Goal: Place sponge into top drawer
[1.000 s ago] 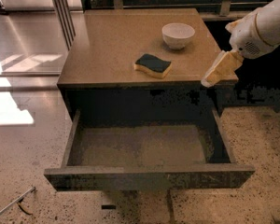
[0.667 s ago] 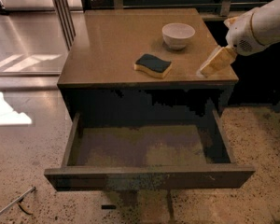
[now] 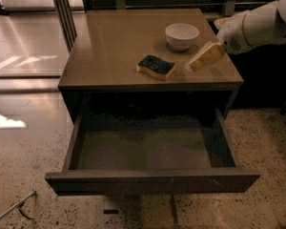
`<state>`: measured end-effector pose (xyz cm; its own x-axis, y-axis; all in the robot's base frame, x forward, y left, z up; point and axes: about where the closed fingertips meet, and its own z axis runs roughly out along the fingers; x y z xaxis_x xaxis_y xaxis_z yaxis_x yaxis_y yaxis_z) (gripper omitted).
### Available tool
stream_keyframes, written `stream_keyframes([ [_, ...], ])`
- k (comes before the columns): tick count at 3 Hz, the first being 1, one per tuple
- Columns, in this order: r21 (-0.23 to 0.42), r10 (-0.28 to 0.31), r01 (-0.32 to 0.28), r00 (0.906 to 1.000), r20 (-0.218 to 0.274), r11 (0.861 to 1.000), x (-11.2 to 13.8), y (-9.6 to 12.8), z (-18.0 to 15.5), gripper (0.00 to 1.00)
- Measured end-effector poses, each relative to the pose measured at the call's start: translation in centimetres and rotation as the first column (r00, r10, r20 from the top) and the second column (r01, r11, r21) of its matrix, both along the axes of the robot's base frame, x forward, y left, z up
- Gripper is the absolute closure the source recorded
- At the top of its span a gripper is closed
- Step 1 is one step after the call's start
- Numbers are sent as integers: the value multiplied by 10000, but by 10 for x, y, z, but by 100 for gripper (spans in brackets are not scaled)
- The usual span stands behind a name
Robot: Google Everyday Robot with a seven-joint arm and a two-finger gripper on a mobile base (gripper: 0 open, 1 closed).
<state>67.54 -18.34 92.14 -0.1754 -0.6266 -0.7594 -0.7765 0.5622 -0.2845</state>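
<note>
The sponge (image 3: 156, 67), dark blue-green top over yellow foam, lies flat on the brown cabinet top (image 3: 109, 46), in front of and left of the white bowl. The top drawer (image 3: 152, 178) is pulled fully open below it and holds nothing; its greyish-brown floor shows. My gripper (image 3: 194, 65) reaches in from the right on a white arm, its tan fingers pointing down-left above the cabinet top, a short way right of the sponge and not touching it.
A white bowl (image 3: 181, 35) stands on the cabinet top behind the sponge, close to my gripper. Metal legs (image 3: 64, 8) stand at the back left. Speckled floor (image 3: 257, 209) surrounds the cabinet; a thin rod (image 3: 12, 209) lies at the lower left.
My gripper has moved left and back over the cabinet top, closer to the sponge. Sponge, bowl and drawer have not moved.
</note>
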Motion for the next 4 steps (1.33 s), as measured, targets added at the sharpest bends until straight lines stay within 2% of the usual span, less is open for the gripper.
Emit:
stream_keyframes([
  [1, 117, 451, -446, 9983, -379, 9989, -1, 32, -3, 0],
  [2, -411, 404, -437, 9962, -776, 9982, 4, 58, -14, 0],
  [3, -1018, 131, -243, 9939, -1098, 9945, 15, 74, -33, 0],
  [4, -1233, 25, -166, 9935, -1134, 9922, 27, 84, -45, 0],
])
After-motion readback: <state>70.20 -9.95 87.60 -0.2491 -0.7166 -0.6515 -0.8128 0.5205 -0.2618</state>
